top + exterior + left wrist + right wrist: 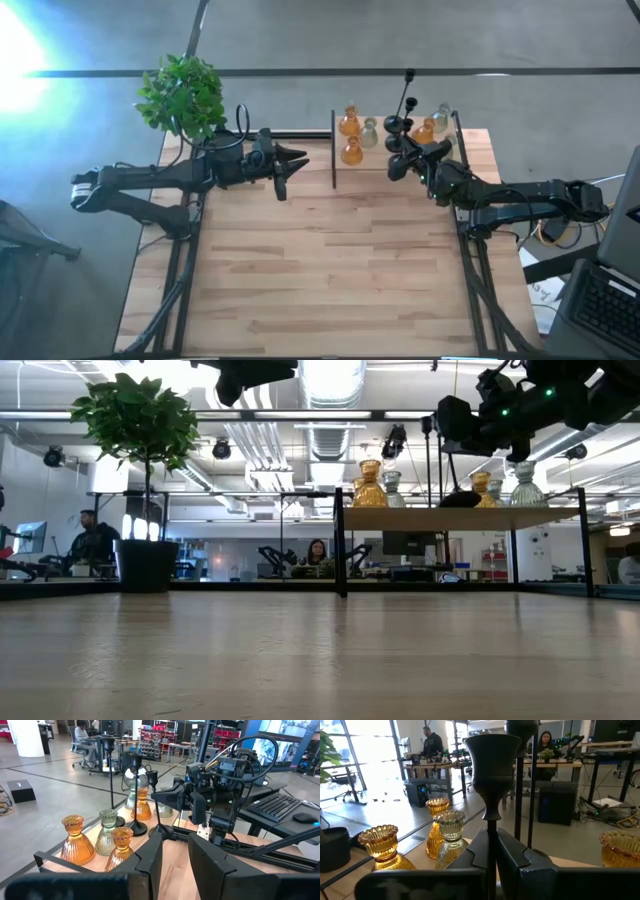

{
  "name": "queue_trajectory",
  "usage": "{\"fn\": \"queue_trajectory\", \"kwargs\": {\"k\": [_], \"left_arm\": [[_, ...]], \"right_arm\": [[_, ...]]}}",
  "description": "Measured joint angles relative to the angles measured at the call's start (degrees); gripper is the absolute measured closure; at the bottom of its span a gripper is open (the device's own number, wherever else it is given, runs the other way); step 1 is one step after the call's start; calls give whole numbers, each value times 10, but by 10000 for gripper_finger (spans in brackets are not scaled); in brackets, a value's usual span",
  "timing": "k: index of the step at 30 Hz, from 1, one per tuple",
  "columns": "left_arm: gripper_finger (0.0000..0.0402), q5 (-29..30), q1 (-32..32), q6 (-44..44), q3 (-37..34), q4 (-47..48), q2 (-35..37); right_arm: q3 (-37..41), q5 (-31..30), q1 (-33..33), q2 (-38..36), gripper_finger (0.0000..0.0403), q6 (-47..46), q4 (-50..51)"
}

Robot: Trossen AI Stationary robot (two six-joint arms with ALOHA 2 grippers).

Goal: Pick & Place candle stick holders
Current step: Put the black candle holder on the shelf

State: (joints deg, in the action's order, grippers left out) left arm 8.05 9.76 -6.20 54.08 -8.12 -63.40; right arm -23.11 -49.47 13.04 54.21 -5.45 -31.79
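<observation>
Several candle stick holders stand on a raised wooden shelf (460,518) at the table's far side: amber ones (352,152), pale clear ones (369,132) and black thin-stemmed ones (395,125). My right gripper (397,165) is at the shelf's near edge, shut on a black holder (495,765) that stands upright with its cup on top. Whether its base rests on the shelf I cannot tell. My left gripper (290,170) is open and empty, in the air left of the shelf, pointing toward it. It also shows in its own wrist view (175,845). My right gripper pinches the black holder's thin stem (491,827) between its two fingers, below the cup. The fingers come about level from the table's right side and lie across the stem. The holder stays upright in the hold.
A green plant (183,92) in a black pot (146,565) stands at the table's far left corner. The shelf has a black frame with upright posts (333,150). The wooden table (330,270) stretches toward the near edge. A keyboard (610,300) lies off the table's right side. People sit in the room behind.
</observation>
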Motion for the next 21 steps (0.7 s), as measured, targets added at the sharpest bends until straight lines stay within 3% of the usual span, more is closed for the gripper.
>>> {"fn": "queue_trajectory", "kwargs": {"k": [21], "left_arm": [[303,0,0,-3,0,0,0]], "right_arm": [[0,1,8,0,394,-26,-5]]}}
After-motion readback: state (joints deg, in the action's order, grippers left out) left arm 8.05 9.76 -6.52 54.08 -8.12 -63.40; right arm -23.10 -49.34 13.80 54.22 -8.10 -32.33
